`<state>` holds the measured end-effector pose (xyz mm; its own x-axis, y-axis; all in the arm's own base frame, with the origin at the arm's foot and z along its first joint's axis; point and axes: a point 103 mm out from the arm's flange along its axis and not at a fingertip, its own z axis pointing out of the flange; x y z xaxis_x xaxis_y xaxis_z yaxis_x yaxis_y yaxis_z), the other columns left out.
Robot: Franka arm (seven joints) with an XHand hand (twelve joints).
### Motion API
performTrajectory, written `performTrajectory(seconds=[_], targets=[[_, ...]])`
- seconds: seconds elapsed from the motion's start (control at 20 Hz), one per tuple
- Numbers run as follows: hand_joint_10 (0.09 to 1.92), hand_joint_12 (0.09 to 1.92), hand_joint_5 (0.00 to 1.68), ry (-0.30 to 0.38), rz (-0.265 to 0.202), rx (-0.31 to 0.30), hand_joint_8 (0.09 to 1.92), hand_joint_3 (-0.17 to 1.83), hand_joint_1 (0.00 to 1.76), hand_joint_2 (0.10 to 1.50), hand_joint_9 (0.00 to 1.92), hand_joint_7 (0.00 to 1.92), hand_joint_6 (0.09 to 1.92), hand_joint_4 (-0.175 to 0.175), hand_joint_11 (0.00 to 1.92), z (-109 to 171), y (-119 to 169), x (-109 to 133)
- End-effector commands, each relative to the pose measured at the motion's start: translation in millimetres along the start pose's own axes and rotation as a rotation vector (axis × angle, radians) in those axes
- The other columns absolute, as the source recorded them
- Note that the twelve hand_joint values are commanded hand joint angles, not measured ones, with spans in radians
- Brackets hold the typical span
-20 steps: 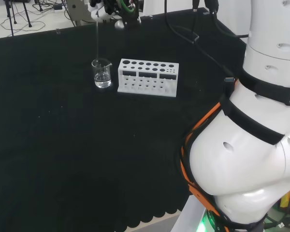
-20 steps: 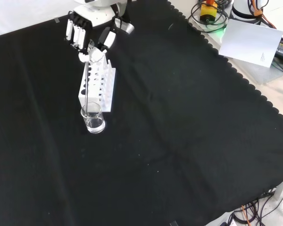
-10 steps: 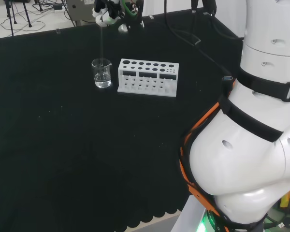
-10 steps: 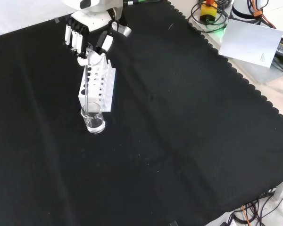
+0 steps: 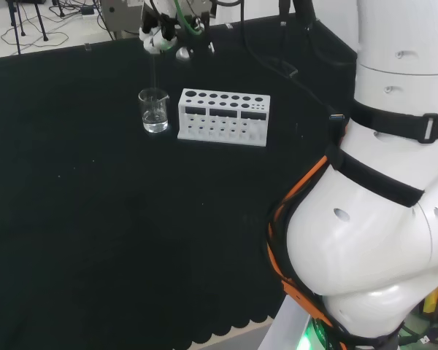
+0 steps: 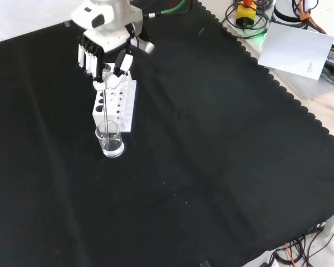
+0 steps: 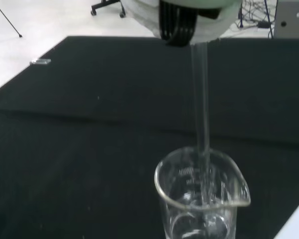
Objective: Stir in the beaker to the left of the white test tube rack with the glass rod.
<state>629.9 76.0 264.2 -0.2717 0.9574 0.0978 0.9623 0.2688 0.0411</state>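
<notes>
While pinching the top of the glass rod (image 6: 103,105) between curled fingers (image 6: 99,84), robot hand (image 6: 103,47) hangs directly above the beaker (image 6: 110,139), rod hanging down from it near vertical with the lower end inside the glass, as wrist view confirms. Beaker sits on the counter (image 6: 211,167) straight below the robot hand, holding a little clear liquid, just beside the end of the white test tube rack (image 6: 116,103); touching or a hair apart, can't tell. Risks, judged only: rod is thin glass held at its very top, so any sideways sweep wider than the beaker mouth would knock the wall and could tip or slide the light beaker, or snap the rod. Dropping too low would jam the tip on the beaker floor. Rod could also slip or swing in the pinch and drift off axis. Rack close under the robot hand, so a low orbit might clip it. Small circles, tip kept off the bottom, advisable. Writing: faint graduation marks on the beaker wall in wrist view, not legible; no brand or label readable anywhere else.
</notes>
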Motion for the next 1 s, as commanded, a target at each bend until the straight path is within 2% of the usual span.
performTrajectory(seconds=[0.05,0.3,0.75,1.0], targets=[[0.68,0.85,1.31,0.012,0.018,0.021,0.93,0.36,1.31,0.84,1.71,1.24,0.16,-0.175,1.19,8.2,-5.2,-16.5],[0.68,0.85,1.31,0.001,0.013,0.014,0.93,0.36,1.31,0.84,1.71,1.24,0.15,-0.175,1.19,-2.5,-11.5,-13.5],[0.68,0.85,1.31,0.015,-0.077,0.026,0.93,0.35,1.31,0.84,1.71,1.24,0.15,-0.175,1.19,-4.9,-10.7,40.0],[0.68,0.85,1.31,0.020,-0.098,0.029,0.93,0.34,1.31,0.84,1.71,1.24,0.14,-0.175,1.19,2.6,0.1,49.2]])
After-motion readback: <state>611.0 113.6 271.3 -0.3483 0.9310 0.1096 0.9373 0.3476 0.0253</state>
